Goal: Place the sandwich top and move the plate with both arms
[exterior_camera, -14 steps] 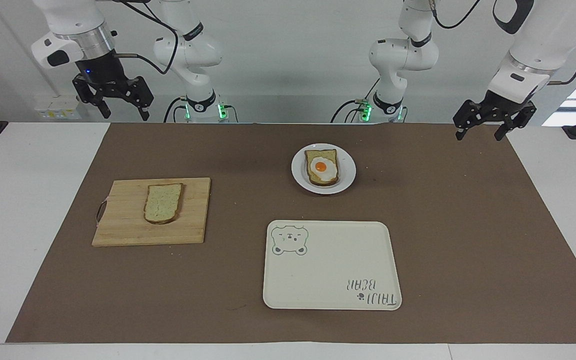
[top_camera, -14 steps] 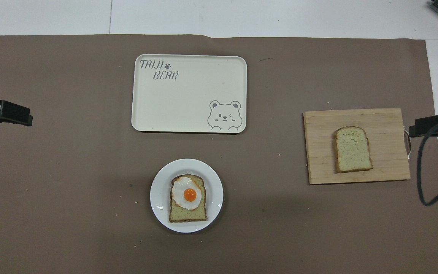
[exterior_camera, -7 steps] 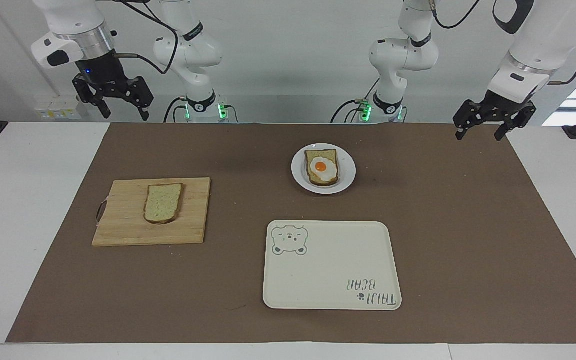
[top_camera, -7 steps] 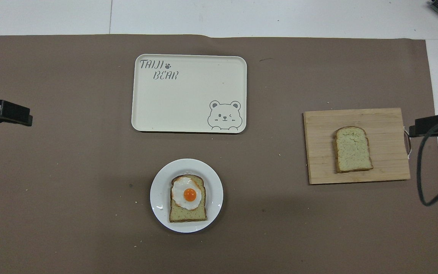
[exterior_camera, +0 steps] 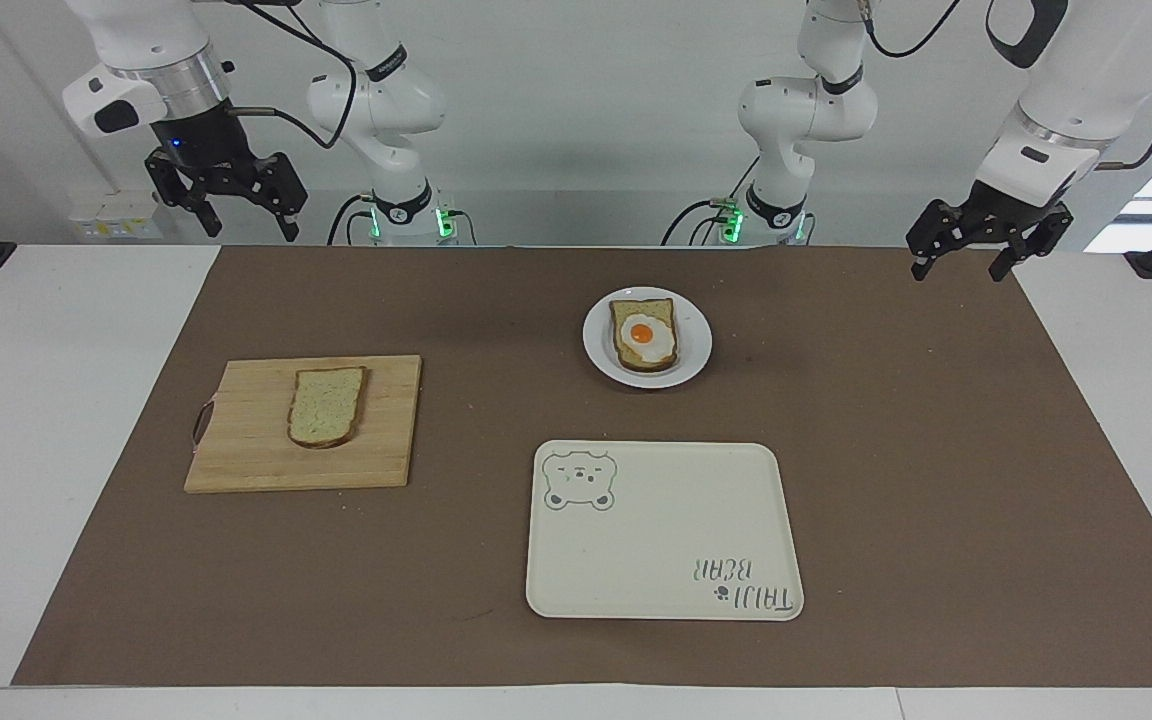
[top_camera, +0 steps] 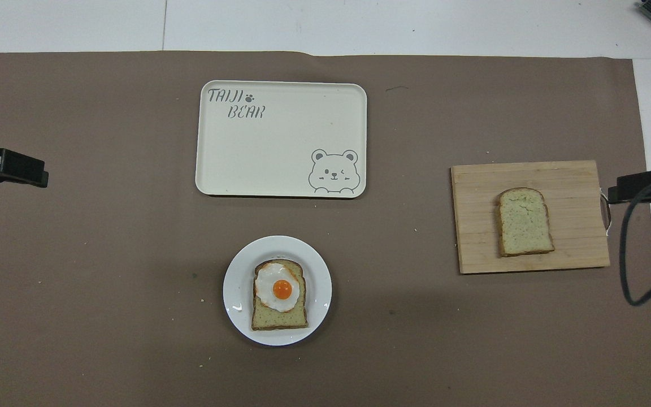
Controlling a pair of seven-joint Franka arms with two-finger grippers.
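Holding nothing, our left gripper (exterior_camera: 963,261) and right gripper (exterior_camera: 229,212) hang open above the table's ends. Our sandwich top (exterior_camera: 326,405) lies on the cutting board (exterior_camera: 246,450); the plate (exterior_camera: 599,345) carries egg toast (exterior_camera: 644,336).

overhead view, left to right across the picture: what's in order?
Left gripper → tray → plate with the egg toast → cutting board with the sandwich top → right gripper. Tray and plate overlap in span; the tray starts first.
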